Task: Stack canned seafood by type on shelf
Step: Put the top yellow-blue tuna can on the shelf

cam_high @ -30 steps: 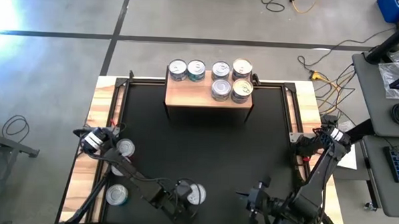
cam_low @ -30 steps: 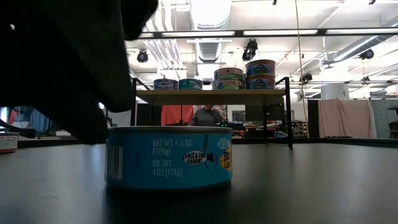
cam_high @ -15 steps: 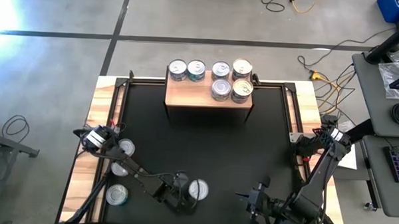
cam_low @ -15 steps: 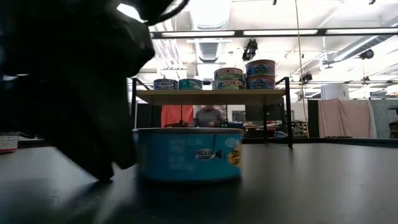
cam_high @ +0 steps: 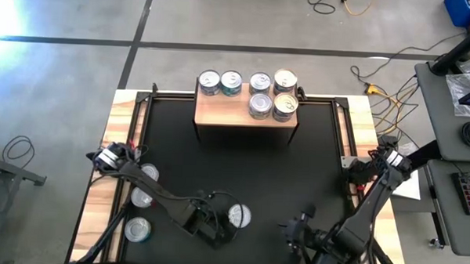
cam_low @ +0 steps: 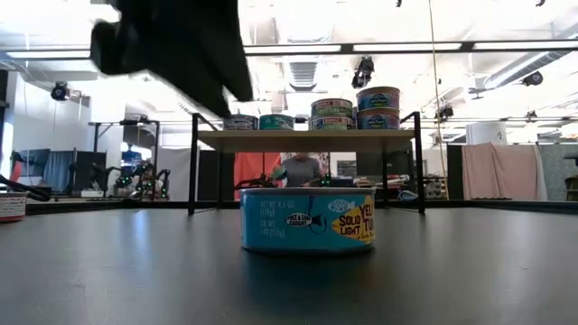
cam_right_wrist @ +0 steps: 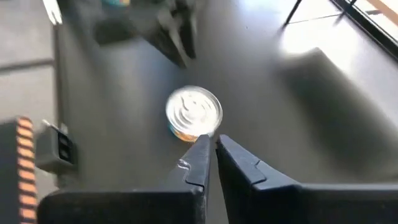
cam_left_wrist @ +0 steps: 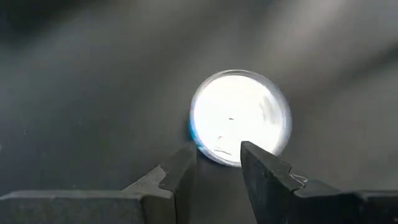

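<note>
High view shows a black mat (cam_high: 242,160) covering the wood-edged desk (cam_high: 117,136) on grey concrete floor (cam_high: 72,71). Left tool (cam_high: 225,232), fingers slightly parted and holding nothing, hovers just beside a blue-labelled tin (cam_high: 239,216). Right tool (cam_high: 289,232), pressed together, waits nearby. Six tins (cam_high: 252,92) sit on the shelf (cam_high: 243,113) far beyond both tools. Ceiling strip lights (cam_low: 397,47) brighten the room behind.

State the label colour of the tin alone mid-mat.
Blue, with yellow lettering, on the tin; clearest in the low view.
</note>
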You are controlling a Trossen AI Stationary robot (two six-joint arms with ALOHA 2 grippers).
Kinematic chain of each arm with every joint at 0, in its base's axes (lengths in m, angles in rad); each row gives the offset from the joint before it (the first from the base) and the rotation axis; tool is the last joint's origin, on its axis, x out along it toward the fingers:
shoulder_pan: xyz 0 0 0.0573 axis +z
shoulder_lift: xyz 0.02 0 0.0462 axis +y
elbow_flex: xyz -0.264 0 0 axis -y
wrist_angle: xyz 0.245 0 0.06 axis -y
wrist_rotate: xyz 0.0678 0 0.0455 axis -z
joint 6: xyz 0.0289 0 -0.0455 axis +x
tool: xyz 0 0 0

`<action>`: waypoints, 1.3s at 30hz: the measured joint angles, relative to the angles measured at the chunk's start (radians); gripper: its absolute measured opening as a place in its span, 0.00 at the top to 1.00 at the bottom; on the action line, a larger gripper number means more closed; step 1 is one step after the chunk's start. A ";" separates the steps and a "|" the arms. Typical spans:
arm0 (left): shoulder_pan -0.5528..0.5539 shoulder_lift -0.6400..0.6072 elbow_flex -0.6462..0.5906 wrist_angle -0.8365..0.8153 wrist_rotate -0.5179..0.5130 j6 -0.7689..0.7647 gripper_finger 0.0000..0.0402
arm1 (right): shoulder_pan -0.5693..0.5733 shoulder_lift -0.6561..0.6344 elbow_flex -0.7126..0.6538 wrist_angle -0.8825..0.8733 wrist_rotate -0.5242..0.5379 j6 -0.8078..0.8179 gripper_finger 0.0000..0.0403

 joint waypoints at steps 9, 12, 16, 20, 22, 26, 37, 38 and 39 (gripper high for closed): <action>-0.067 0.002 0.053 -0.126 -0.023 0.039 0.72 | -0.063 0.001 -0.018 -0.103 -0.051 -0.105 0.65; -0.090 0.005 0.041 -0.129 -0.025 0.046 0.72 | -0.099 0.001 -0.022 -0.131 -0.079 -0.173 0.52; -0.107 0.014 0.042 -0.131 0.021 0.093 0.70 | -0.143 0.001 -0.045 -0.124 -0.060 -0.279 0.38; -0.102 0.015 0.048 -0.130 0.095 0.098 0.59 | -0.175 0.001 -0.100 -0.047 0.001 -0.310 0.28; -0.101 0.015 0.051 -0.131 0.110 0.099 0.51 | -0.183 0.001 -0.141 0.023 -0.004 -0.327 0.23; -0.109 0.015 0.054 -0.120 0.085 0.175 0.34 | -0.197 0.001 -0.226 0.182 -0.129 -0.330 0.16; -0.144 0.025 -0.024 0.114 -0.156 0.281 0.05 | -0.235 0.001 -0.374 0.299 -0.287 -0.362 0.14; -0.143 0.032 -0.040 0.135 -0.156 0.288 0.05 | -0.240 0.001 -0.380 0.304 -0.297 -0.382 0.14; -0.142 0.039 -0.055 0.155 -0.155 0.292 0.05 | -0.245 0.001 -0.383 0.310 -0.305 -0.399 0.14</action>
